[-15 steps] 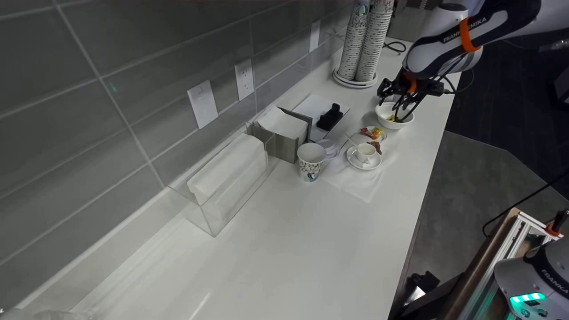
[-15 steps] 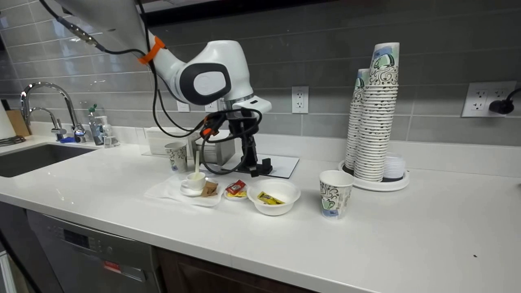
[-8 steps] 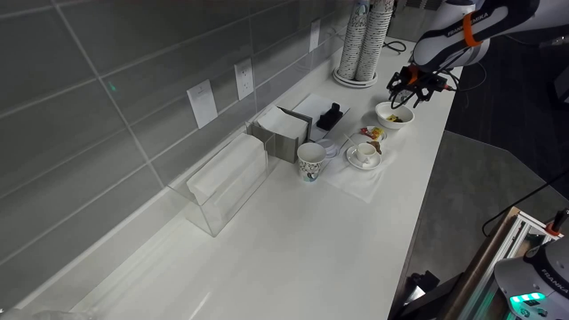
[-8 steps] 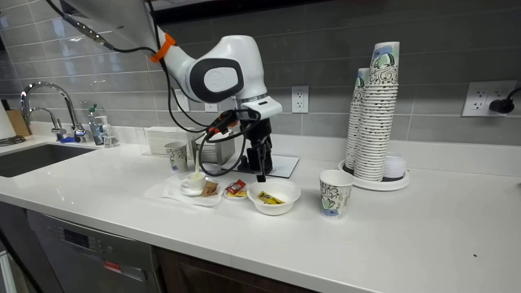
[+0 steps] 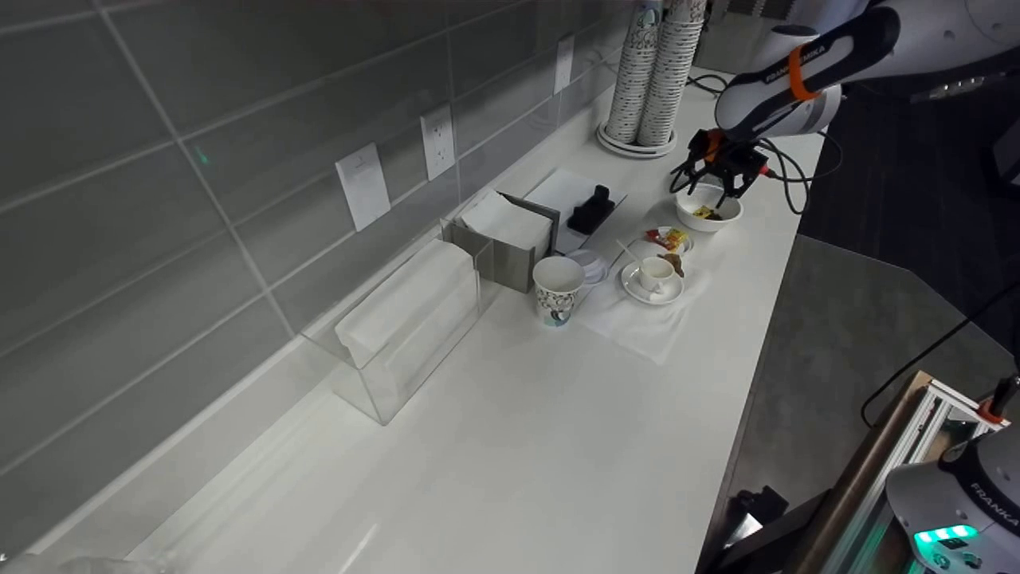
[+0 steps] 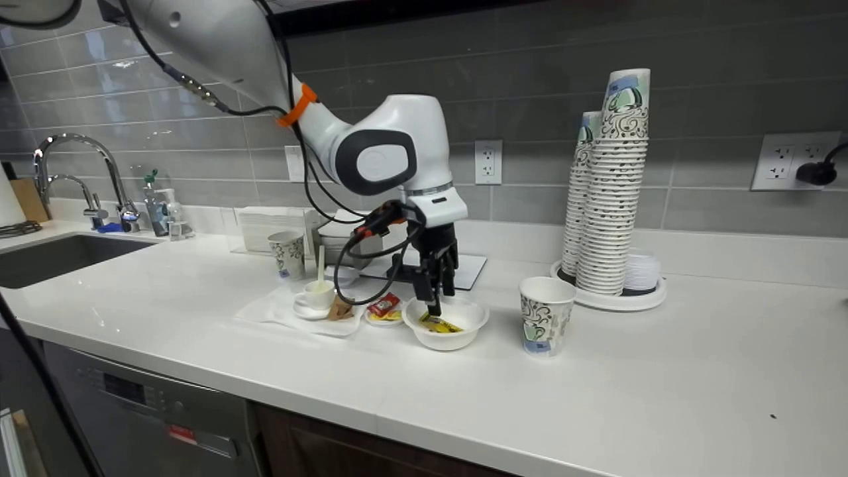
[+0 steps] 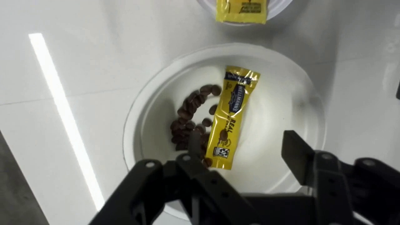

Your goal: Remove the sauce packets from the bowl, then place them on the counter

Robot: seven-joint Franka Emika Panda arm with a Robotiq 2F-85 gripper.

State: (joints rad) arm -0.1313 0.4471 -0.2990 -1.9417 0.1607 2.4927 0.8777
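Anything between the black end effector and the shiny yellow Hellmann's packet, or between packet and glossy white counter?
End effector to packet: only small brown beans visible, beside and on it. Packet to counter: the wall of the round white bowl.

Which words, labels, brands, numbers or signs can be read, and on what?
"HELLMANN'S": long shiny yellow sauce packet in the round white bowl.
"REAL": same packet; other print too blurred.
"FRANKA": white robot part with green lights, in an exterior view.
"FRAN…": white-and-black robot arm, lettering broken by an orange band.
Too small or blurred: print on the yellow packet in the small white dish; red label on the grey dishwasher.
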